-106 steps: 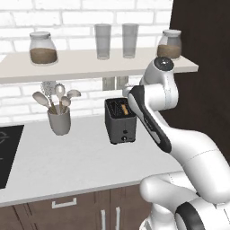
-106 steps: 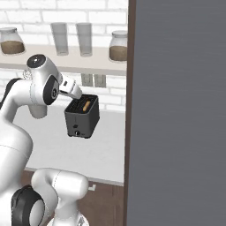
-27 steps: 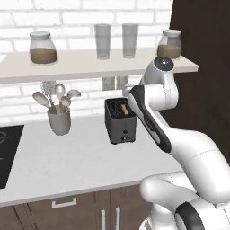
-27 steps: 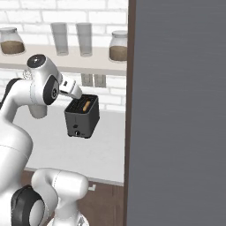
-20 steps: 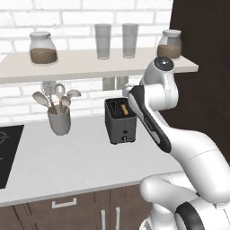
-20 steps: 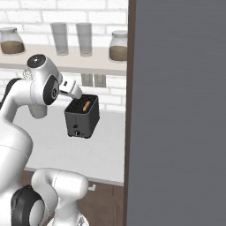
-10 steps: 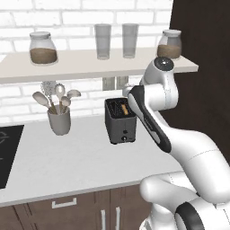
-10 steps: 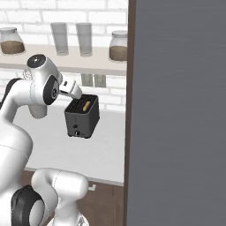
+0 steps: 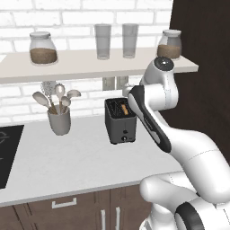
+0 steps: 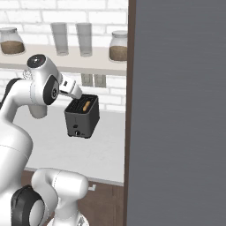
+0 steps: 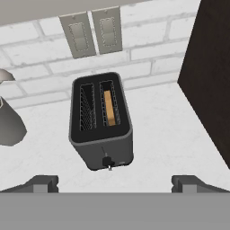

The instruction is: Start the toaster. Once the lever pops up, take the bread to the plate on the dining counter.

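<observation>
The dark grey toaster (image 11: 101, 123) stands on the white worktop (image 11: 166, 130) against the brick wall, also seen at toaster (image 9: 120, 120) and toaster (image 10: 81, 117). The tan bread (image 11: 109, 108) sits down in the right-hand slot, with only its top edge showing; it is the bread (image 9: 125, 108) and bread (image 10: 86, 105) in the base views. The small dark lever (image 11: 107, 161) sits low on the narrow front panel. My gripper (image 11: 114, 184) hovers above and in front of the toaster, open wide, with nothing between its fingertips (image 11: 42, 183). The plate and the dining counter are out of view.
A grey utensil crock (image 9: 59, 121) stands left of the toaster. A shelf (image 9: 90, 63) with jars and glasses hangs overhead. A tall dark cabinet (image 9: 202, 67) walls off the right side. A black hob (image 9: 6, 152) lies at far left. Wall sockets (image 11: 92, 33) sit behind the toaster.
</observation>
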Tool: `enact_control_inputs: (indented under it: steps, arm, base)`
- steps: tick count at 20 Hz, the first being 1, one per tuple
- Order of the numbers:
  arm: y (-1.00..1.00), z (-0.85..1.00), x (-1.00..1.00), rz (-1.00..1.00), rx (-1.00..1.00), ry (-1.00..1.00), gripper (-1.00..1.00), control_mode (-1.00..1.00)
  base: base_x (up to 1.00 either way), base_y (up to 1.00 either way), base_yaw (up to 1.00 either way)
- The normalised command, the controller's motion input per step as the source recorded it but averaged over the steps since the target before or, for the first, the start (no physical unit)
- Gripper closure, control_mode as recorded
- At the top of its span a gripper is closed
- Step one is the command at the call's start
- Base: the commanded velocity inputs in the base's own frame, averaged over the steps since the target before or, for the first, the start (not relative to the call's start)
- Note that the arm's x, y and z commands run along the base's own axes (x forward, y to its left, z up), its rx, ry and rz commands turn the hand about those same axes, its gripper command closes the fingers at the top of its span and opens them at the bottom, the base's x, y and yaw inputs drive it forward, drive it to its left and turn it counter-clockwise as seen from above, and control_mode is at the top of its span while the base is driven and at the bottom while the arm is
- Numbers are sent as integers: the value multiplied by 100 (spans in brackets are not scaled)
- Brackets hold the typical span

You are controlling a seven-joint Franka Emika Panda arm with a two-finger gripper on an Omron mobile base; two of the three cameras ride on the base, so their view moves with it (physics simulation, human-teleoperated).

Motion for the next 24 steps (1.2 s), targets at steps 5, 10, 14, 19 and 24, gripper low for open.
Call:
enact_control_inputs:
  steps: [5, 10, 14, 19, 24]
  arm:
    - [0, 0, 0, 0, 0, 0, -100, -100]
    - [0, 0, 0, 0, 0, 0, -100, -100]
    - [0, 0, 0, 0, 0, 0, -100, -100]
    - [0, 0, 0, 0, 0, 0, -100, -100]
    - [0, 0, 0, 0, 0, 0, -100, -100]
  base:
    - [0, 0, 0]
    - [0, 0, 0]
    - [0, 0, 0]
    - [0, 0, 0]
    - [0, 0, 0]
